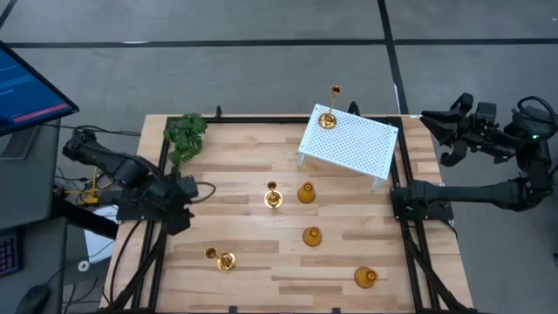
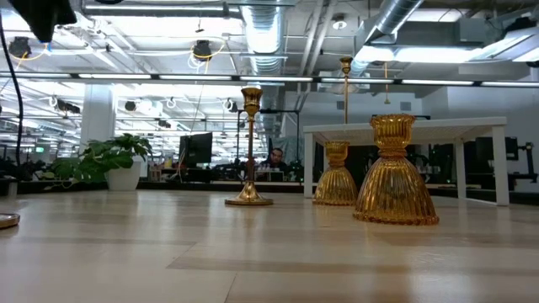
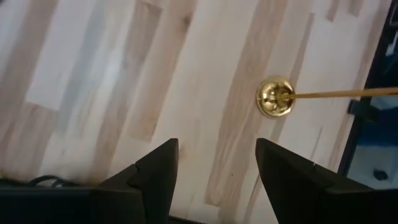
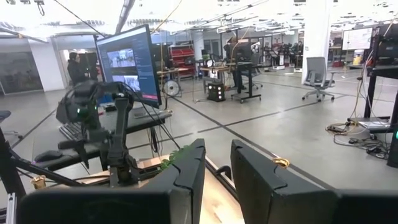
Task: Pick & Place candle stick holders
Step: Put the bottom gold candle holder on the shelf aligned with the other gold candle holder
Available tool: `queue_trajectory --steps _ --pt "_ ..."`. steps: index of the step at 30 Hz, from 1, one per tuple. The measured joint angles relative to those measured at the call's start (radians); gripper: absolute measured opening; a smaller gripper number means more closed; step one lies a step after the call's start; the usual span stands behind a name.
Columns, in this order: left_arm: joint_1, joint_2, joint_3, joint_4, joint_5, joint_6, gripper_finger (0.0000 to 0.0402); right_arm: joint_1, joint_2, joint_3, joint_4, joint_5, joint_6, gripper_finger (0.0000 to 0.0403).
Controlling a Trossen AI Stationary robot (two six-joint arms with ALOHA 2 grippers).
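Candle holders, six in all, are spread over the wooden table point(image 1: 253, 262) in the high view. One tall stick point(image 1: 329, 116) stands on the white perforated stand point(image 1: 353, 144) at upper centre, near its upper left corner. A second tall stick point(image 1: 273, 197) stands upright at mid-table, with a squat amber bulb point(image 1: 306, 193) just to its right. Another bulb point(image 1: 311, 235) sits below that pair, and a third bulb point(image 1: 366, 277) lies toward the lower right. The last tall stick point(image 1: 221, 258) stands upright at lower left. A green plant point(image 1: 186, 134) sits at the table's upper left corner. The left gripper point(image 1: 207, 189) hovers over the table's left edge, above the lower-left stick, its fingers point(image 3: 158, 168) spread apart and holding nothing; its wrist view shows that stick's round base point(image 3: 276, 97) on the wood ahead of them. The right gripper point(image 1: 427, 119) waits off the table at upper right, its fingers point(image 4: 186, 168) drawn near together with a narrow gap and nothing between them.
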State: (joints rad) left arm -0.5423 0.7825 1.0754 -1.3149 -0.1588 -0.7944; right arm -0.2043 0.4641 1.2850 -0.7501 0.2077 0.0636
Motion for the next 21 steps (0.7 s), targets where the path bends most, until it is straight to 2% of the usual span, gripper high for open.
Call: queue_trajectory --steps 10,17,21 --pt "-0.106 0.001 -0.207 0.304 -0.012 -0.026 0.0216 0.0 0.0 0.0 0.003 0.001 0.016 0.0071" --pt "-0.262 0.001 -0.287 0.399 0.0 -0.119 0.0214 0.0 0.0 0.0 0.003 0.002 0.016 0.0071" --pt "-0.331 0.001 -0.326 0.459 -0.089 -0.157 0.0214 0.0 0.0 0.0 0.005 0.003 0.016 0.0071"
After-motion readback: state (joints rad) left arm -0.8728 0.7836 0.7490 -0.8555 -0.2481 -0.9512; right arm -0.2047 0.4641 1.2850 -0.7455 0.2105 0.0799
